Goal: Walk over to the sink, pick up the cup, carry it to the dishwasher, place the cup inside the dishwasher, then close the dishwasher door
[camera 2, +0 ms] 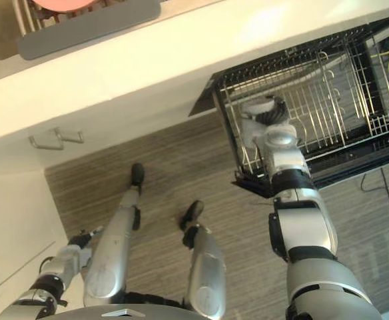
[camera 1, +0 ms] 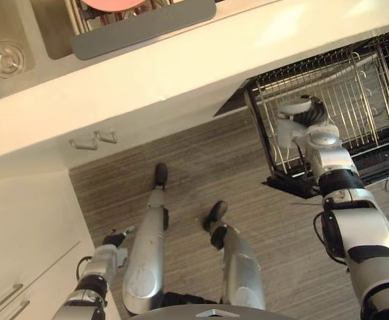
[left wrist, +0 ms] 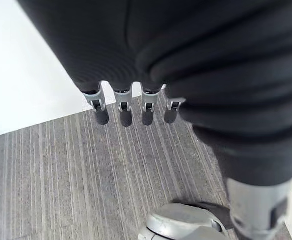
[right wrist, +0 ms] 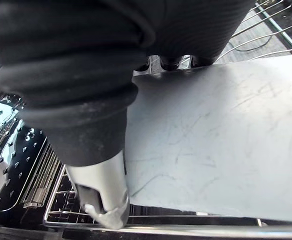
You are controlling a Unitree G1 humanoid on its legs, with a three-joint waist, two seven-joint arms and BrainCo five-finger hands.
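The cup (camera 1: 286,130) is in the right hand (camera 1: 309,115), held over the near left corner of the dishwasher rack (camera 1: 354,100). The rack stands out from under the counter (camera 1: 181,73), w/ its black frame and pale wires in rows. The cup is white and plain, and is held tilted, i.e. not upright. In the right wrist view its wall takes most of the space. The thumb (right wrist: 103,195) lies pressed along this wall, and the other fingers (camera 1: 312,107) are curled round the opposite side, so the cup is clamped btw. them. Rack wires show under and behind the cup, but whether its bottom already touches them I cannot tell, as the hand covers this place.

The left hand (camera 1: 116,238) hangs low beside a pale cabinet (camera 1: 21,233), well apart from the rack. Its fingers (left wrist: 125,112) are straight, side by side w/ small gaps, pointing to the grey striped floor (camera 1: 194,173), and they hold nothing.

Far from the cup, at the other end of the counter, is the sink (camera 1: 14,20) w/ a round drain (camera 1: 5,59). Near it lies a grey mat (camera 1: 141,27). Two small handles (camera 1: 94,140) stick out under the counter edge.
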